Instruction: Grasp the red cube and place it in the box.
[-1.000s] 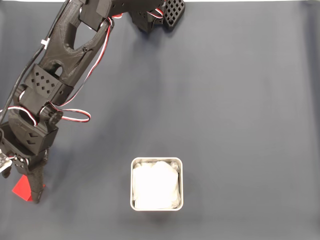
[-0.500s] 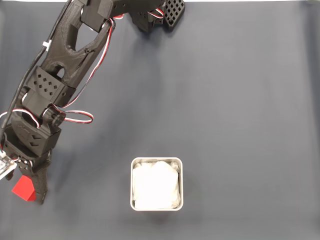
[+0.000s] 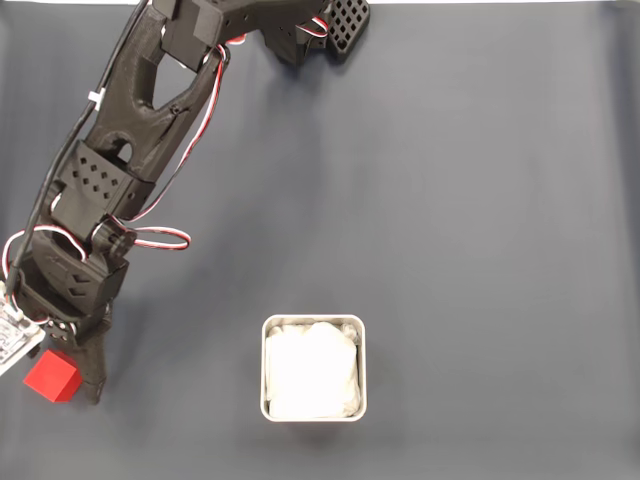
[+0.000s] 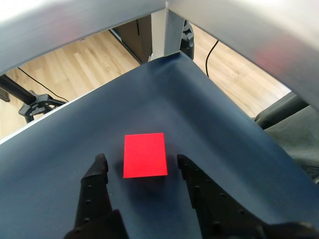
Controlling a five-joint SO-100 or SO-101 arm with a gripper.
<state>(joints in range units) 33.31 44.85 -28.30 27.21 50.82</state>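
Note:
The red cube (image 3: pixel 52 377) lies on the dark mat at the far left of the fixed view, close to the left edge. My gripper (image 3: pixel 60 388) reaches down over it, and a black finger (image 3: pixel 94 372) stands along the cube's right side. In the wrist view the red cube (image 4: pixel 144 155) sits between the tips of my open gripper (image 4: pixel 142 162), with a gap on each side. The left fingertip (image 4: pixel 98 167) and the right one (image 4: pixel 185 164) do not touch it. The white box (image 3: pixel 264 370) with its wrinkly lining stands right of the cube, near the bottom middle.
The arm's base (image 3: pixel 310 30) is at the top of the fixed view, and red and white cables (image 3: pixel 160 238) loop off the arm. In the wrist view the mat's far corner (image 4: pixel 172 57) lies just beyond the cube, with wooden floor (image 4: pixel 60 64) behind it.
The black finger has shifted right, off the cube, so more of the cube's top shows. The wrist has moved slightly toward the bottom of the fixed view. The box has not moved.

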